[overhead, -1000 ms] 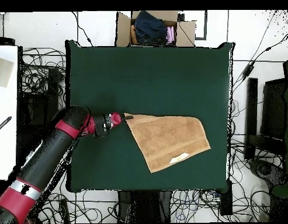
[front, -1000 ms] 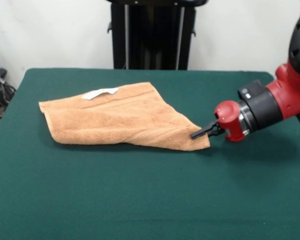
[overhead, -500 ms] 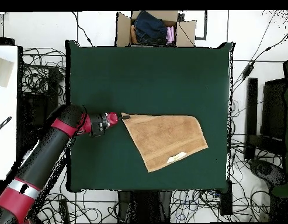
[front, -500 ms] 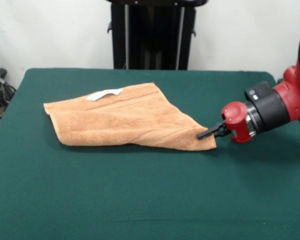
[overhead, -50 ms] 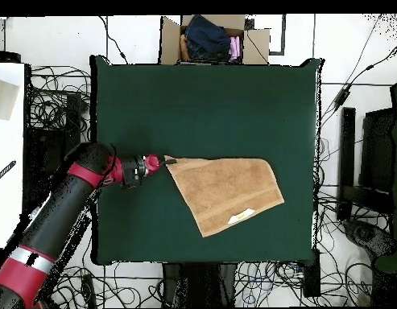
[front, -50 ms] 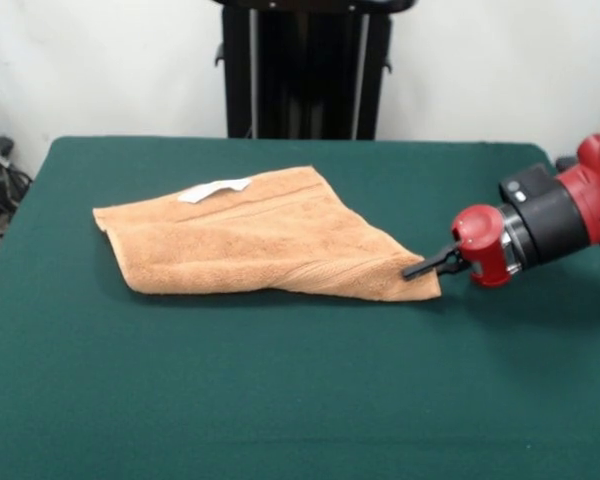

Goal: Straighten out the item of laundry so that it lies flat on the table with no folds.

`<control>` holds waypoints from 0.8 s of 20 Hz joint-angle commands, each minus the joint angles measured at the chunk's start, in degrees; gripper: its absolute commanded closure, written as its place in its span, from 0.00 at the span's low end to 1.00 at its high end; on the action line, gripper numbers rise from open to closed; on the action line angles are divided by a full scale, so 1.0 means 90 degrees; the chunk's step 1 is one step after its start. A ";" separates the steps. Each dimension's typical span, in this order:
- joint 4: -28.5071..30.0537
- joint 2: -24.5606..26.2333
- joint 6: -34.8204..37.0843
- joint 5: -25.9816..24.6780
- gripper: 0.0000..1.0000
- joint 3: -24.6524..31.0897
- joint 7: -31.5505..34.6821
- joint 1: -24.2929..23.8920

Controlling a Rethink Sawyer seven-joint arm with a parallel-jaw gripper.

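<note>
A: Where is the light orange-tan terry-cloth towel (front, -50 ms: 250,238)?

B: It lies on the dark green felt-topped table (front, -50 ms: 280,400), doubled over itself, its small white label (front, -50 ms: 213,188) facing up near the far edge.

A: And the red and black gripper (front, -50 ms: 420,268)?

B: Its black fingers are clamped on the towel's pointed corner, low to the table.

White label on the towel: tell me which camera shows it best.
The front view. There the label lies as a clear white strip on the towel, near its far edge. The overhead view shows only a small pale sliver by the towel's lower edge, too small to make out.
</note>
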 commanded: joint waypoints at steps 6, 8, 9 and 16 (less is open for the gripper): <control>-0.0964 0.0145 0.0878 0.0327 1.00 -0.0075 0.2271 0.0035; -0.1039 0.0173 0.0991 0.0341 1.00 -0.0131 0.2318 0.0031; -0.1070 0.0182 0.1030 0.0351 1.00 -0.0151 0.2330 0.0030; -0.1361 0.0261 0.1359 0.0372 1.00 -0.0318 0.2419 -0.0018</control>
